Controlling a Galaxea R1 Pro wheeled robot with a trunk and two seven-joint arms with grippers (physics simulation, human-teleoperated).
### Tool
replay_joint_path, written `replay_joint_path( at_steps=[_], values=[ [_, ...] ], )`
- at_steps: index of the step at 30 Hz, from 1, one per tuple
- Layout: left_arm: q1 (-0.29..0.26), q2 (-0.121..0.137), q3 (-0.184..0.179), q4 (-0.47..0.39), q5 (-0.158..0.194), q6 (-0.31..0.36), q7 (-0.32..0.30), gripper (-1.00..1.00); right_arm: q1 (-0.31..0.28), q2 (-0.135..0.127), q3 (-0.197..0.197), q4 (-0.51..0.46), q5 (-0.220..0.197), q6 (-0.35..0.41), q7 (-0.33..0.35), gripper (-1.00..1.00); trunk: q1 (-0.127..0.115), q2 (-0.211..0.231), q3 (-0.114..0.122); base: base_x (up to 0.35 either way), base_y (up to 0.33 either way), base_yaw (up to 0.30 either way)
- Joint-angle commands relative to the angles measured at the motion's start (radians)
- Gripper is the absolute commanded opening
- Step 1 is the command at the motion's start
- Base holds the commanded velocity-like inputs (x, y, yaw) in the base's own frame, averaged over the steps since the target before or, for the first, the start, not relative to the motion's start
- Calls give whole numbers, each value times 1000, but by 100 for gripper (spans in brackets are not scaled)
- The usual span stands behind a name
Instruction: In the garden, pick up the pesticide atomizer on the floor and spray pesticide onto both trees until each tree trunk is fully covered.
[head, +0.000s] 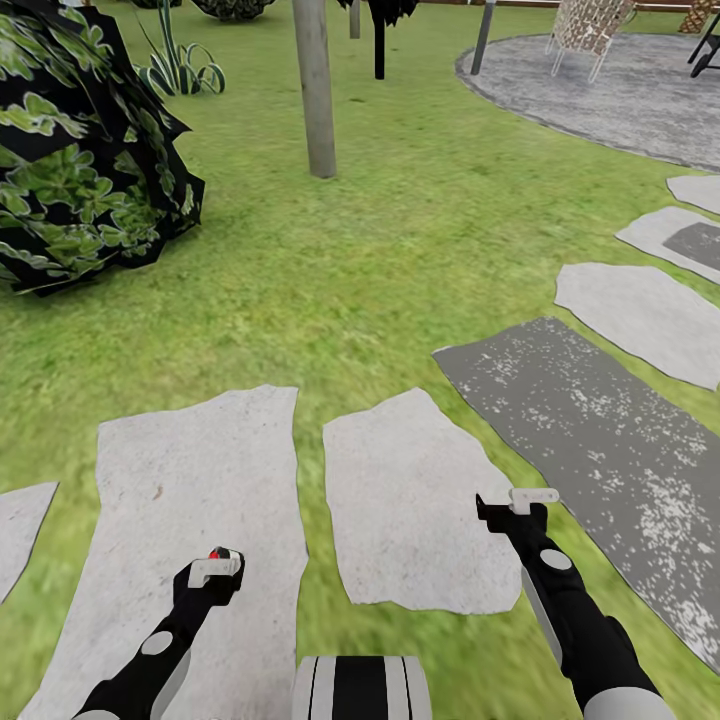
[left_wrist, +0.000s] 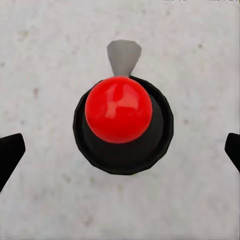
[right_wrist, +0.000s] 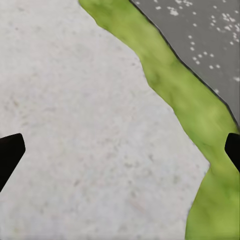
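Below left pincer (left_wrist: 120, 150), dark atomizer (left_wrist: 123, 125), glossy red top, seemingly upright

— What do my arms look like from here?
— Both are glossy black with grey round joint caps. The left tool (head: 214, 570) and right tool (head: 530, 497) are empty and have pale grey-white parts; my trunk (head: 361, 687) is grey with black stripes.

Both black arms reach forward and down; the left gripper (head: 214, 572) and right gripper (head: 520, 503) have their fingers spread wide apart.
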Motion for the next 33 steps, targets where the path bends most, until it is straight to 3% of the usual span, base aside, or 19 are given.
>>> replay_joint_path(
  at_steps=[1, 33],
  values=[
    [0, 0, 0, 0, 0, -1, 0, 100, 1, 0, 0, 0, 0, 0, 0, 100, 0, 0, 0, 0, 0, 0],
    [0, 0, 0, -2, 1, -3, 2, 100, 0, 0, 0, 2, 0, 0, 0, 100, 0, 0, 5, 0, 0, 0]
  ],
)
